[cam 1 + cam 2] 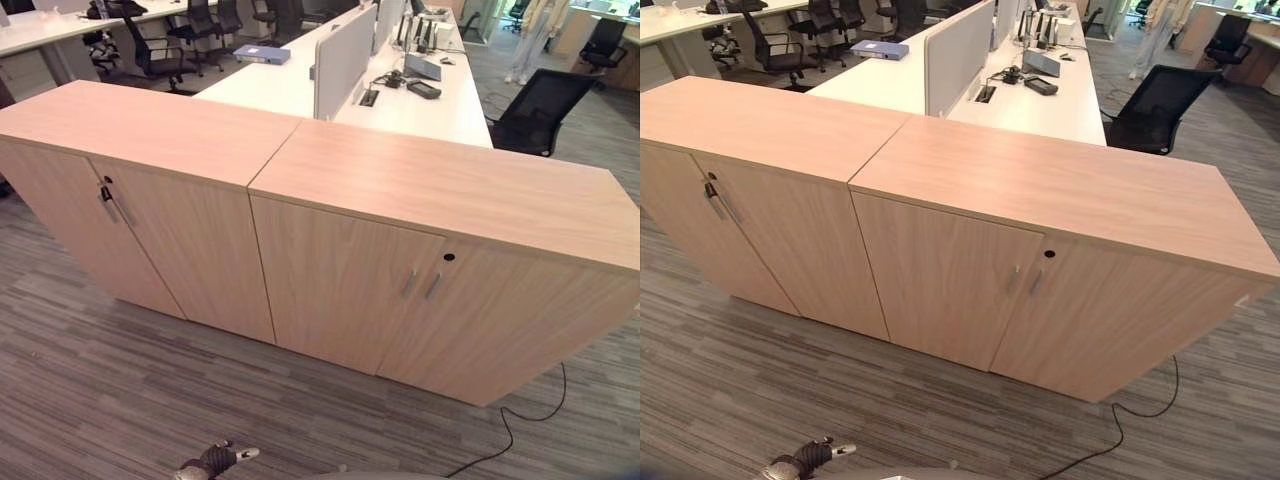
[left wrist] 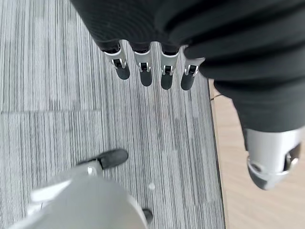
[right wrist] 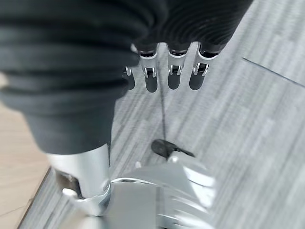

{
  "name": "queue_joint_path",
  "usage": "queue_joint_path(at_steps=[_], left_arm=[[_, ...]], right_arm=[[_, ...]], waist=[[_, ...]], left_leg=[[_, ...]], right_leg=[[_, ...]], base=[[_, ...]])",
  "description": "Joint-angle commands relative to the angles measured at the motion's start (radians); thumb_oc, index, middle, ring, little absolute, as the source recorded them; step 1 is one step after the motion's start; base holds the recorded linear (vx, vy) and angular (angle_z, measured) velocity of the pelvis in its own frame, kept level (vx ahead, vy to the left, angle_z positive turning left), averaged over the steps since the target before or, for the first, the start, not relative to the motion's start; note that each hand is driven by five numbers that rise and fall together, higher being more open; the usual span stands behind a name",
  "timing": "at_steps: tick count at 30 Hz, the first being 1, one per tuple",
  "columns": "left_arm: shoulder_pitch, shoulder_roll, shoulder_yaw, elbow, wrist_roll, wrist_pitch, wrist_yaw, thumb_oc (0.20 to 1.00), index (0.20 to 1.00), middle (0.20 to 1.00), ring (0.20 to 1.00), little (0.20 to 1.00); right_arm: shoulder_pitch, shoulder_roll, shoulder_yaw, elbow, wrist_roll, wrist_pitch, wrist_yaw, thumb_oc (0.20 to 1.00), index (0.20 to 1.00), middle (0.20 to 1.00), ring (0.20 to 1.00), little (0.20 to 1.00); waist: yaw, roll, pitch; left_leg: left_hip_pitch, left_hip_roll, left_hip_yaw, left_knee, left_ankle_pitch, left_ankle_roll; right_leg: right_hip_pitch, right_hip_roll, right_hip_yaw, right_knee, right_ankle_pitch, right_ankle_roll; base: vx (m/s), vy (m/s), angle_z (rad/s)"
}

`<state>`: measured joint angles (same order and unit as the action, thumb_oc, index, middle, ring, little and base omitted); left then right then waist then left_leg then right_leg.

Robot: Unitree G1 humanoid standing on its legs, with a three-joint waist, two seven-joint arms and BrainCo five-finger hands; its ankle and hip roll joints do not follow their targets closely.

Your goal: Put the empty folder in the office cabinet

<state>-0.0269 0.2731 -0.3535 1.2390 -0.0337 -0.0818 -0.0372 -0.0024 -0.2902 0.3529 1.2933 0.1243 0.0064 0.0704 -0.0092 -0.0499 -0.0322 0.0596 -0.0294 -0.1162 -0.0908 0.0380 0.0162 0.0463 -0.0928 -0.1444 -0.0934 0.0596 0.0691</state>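
Hands: left hand and right hand hang over carpet, fingers straight, holding nothing.
Cabinet: just ahead, doors closed.
Folder: blue one lies on far desk; whether it is empty, cannot tell.

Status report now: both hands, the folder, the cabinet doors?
Left hand and right hand open, hanging over carpet, holding nothing. Blue folder lies on the far desk. Cabinet doors shut.
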Motion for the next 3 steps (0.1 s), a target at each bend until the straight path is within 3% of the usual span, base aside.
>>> queue_joint_path(at_steps=[1, 3], left_arm=[[-0.048, -0.034, 0.009, 0.049, -0.003, -0.021, 0.008, 1.0, 1.0, 1.0, 1.0, 1.0], [-0.045, -0.038, 0.009, 0.051, -0.005, -0.022, 0.011, 1.0, 1.0, 1.0, 1.0, 1.0]], right_arm=[[-0.039, 0.04, -0.001, 0.024, -0.007, -0.016, 0.002, 1.0, 1.0, 1.0, 1.0, 1.0], [-0.03, 0.044, -0.008, 0.031, -0.004, -0.015, 0.001, 1.0, 1.0, 1.0, 1.0, 1.0]], waist=[[0.012, -0.003, 0.022], [0.01, -0.002, 0.021]], left_leg=[[-0.011, 0.008, -0.011, 0.004, -0.098, -0.02], [-0.01, 0.009, -0.009, 0.004, -0.099, -0.019]], right_leg=[[0.012, 0.025, 0.035, 0.006, -0.074, 0.03], [0.012, 0.025, 0.035, 0.006, -0.074, 0.03]], base=[[0.01, 0.034, -0.04], [0.01, 0.023, -0.07]])
